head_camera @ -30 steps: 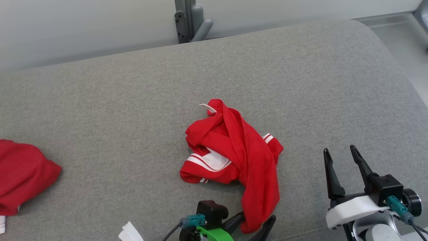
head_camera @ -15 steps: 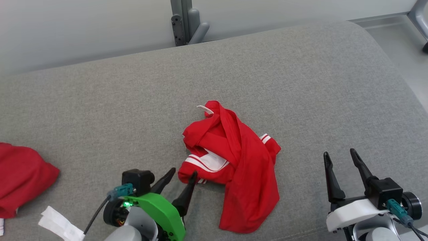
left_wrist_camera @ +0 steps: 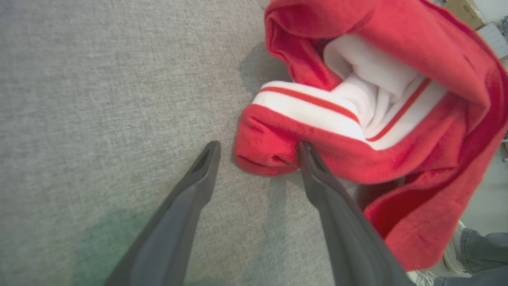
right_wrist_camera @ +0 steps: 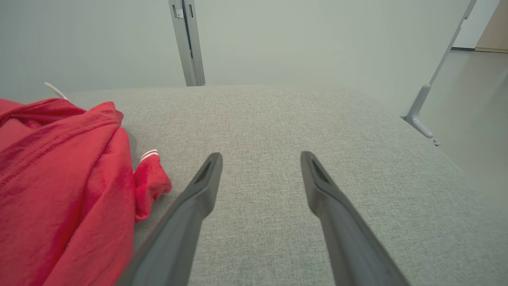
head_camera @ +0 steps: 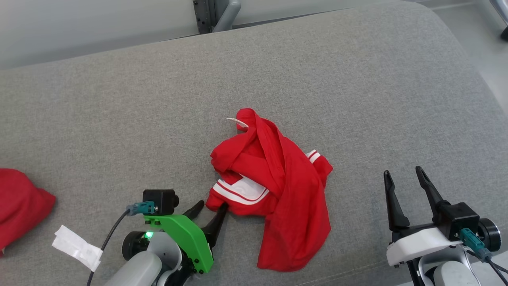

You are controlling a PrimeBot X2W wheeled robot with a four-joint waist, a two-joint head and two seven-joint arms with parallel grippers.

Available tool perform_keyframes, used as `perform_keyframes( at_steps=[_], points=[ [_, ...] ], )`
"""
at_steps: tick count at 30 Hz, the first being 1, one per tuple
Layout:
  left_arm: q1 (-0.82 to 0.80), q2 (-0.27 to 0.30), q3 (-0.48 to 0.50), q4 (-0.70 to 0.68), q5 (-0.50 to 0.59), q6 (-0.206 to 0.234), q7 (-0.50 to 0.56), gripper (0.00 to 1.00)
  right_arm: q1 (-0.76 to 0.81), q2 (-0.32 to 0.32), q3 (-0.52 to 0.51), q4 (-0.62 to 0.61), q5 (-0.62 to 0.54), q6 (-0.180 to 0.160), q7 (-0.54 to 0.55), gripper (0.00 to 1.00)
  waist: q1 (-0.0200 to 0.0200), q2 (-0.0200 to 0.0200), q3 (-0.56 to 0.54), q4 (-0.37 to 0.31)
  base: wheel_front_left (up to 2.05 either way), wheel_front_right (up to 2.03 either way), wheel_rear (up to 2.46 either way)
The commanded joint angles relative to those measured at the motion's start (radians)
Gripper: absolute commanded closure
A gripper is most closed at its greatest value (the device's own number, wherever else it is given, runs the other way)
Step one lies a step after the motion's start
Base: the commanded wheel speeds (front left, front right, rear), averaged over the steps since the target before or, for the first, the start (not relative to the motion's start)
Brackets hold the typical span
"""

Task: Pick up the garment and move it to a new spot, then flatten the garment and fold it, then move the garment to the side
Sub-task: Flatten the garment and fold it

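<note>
While garment lies crumpled on cushion, left gripper spread at its corner; right gripper spread.

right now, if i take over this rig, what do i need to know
left gripper: open, fingers straddling the near-left corner of the red garment, not closed on it.
right gripper: open, over bare grey cushion, apart from the garment.
Garment: crumpled in a heap mid-cushion; another red cloth lies at the left edge.
Done: no step shows as finished.
Left: grasp, move, flatten, fold, set aside.
</note>
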Motion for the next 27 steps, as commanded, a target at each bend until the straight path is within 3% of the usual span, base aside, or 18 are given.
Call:
perform_keyframes(
  at_steps=[1,2,3,4,8,12,18,27],
  points=[
    [-0.012,-0.007,0.001,0.013,-0.013,-0.017,0.004,0.00,-0.012,-0.001,-0.004,-0.004,0.000,0.000,-0.004,0.00,0.0000,-0.0001,0.010,-0.006,0.00,0.00,0.00],
    [-0.014,-0.011,0.003,0.023,-0.018,-0.023,0.000,0.10,-0.012,-0.001,-0.006,-0.004,0.000,0.000,-0.004,0.00,0.0000,-0.0001,0.013,-0.005,0.00,0.00,0.00],
    [-0.020,-0.011,0.005,0.036,-0.014,-0.026,-0.010,0.78,-0.013,-0.001,-0.007,-0.003,0.000,0.000,-0.004,0.00,0.0000,-0.0001,0.014,-0.005,0.00,0.00,0.00],
    [-0.026,-0.011,-0.001,0.045,-0.001,-0.031,-0.017,1.00,-0.013,-0.001,-0.008,-0.001,0.000,0.000,-0.004,0.00,0.0000,-0.0001,0.013,-0.005,0.00,0.00,0.00],
    [-0.046,-0.031,0.011,0.042,-0.008,-0.061,-0.055,1.00,-0.014,0.000,-0.012,0.004,0.001,0.000,-0.004,0.00,0.0000,-0.0001,0.008,0.001,0.00,0.00,0.00],
    [-0.060,-0.033,0.025,0.017,0.007,-0.062,-0.096,1.00,-0.013,0.000,-0.013,0.007,0.006,0.000,-0.004,0.00,0.0000,-0.0001,-0.004,0.010,0.00,0.00,0.00],
    [-0.086,-0.013,0.079,-0.064,0.029,-0.024,-0.176,1.00,0.002,0.000,-0.014,0.010,0.011,0.000,-0.004,0.00,0.0000,-0.0001,-0.023,0.022,0.00,0.00,0.00],
    [-0.181,0.079,0.183,-0.334,0.085,0.062,-0.228,1.00,0.024,0.000,-0.011,0.017,0.017,0.000,-0.004,0.00,0.0000,-0.0001,-0.068,0.041,0.00,0.00,0.00]
  ],
)
